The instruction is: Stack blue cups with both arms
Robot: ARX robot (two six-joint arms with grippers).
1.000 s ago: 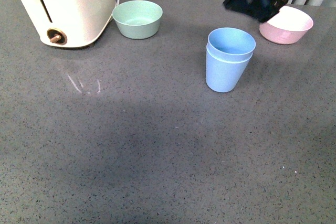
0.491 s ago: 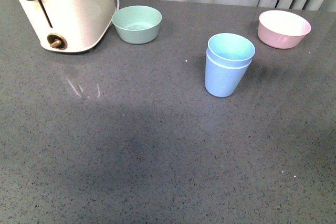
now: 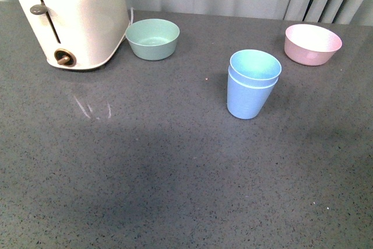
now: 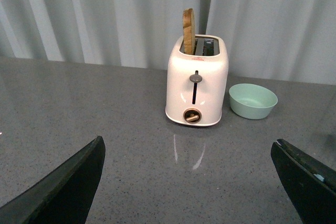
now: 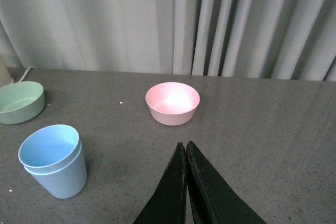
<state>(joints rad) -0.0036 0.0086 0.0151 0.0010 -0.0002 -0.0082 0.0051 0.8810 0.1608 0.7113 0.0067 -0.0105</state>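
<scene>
Right arm gone from front view since a second ago, blue cups (image 3: 252, 84) nested upright mid-desk (image 3: 175, 173), right fingers (image 5: 186, 153) pressed together, left fingers (image 4: 79, 177) spread — stacking looks done, next just park.

Matte plastic blue cups (image 3: 252, 83) (speckled stone-look table (image 3: 175, 173)).
</scene>
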